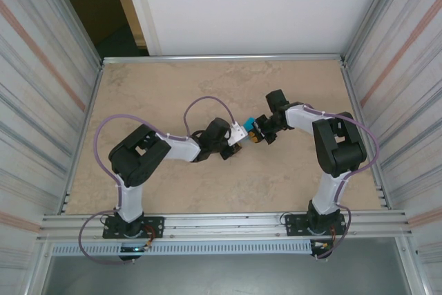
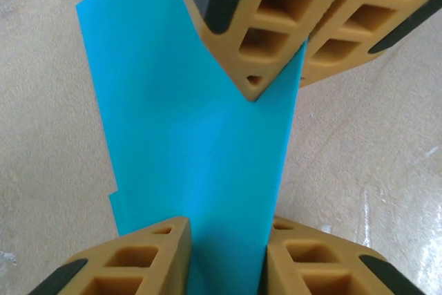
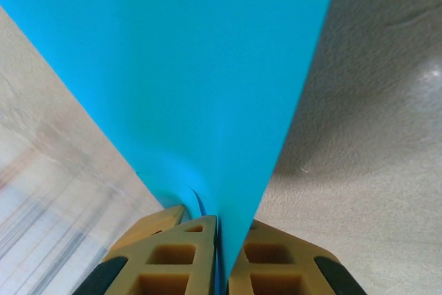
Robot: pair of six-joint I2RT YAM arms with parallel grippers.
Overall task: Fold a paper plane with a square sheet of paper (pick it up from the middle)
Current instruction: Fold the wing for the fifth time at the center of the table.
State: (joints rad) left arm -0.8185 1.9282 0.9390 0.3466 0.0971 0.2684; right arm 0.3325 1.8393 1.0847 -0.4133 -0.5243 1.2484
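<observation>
Beige mottled counter (image 1: 207, 94), ribbed metal walls (image 1: 41, 101) along its sides. Turquoise square sheet of paper (image 1: 246, 127) is held up over the counter's middle, and a second layer shows at one edge. Right end effector (image 3: 222, 257): fingers pressed together, pinching an edge of the sheet. Left end effector (image 2: 228, 264): fingers parted, sheet running through the gap; cannot tell if either pad touches it. Both meet over the counter's middle.
</observation>
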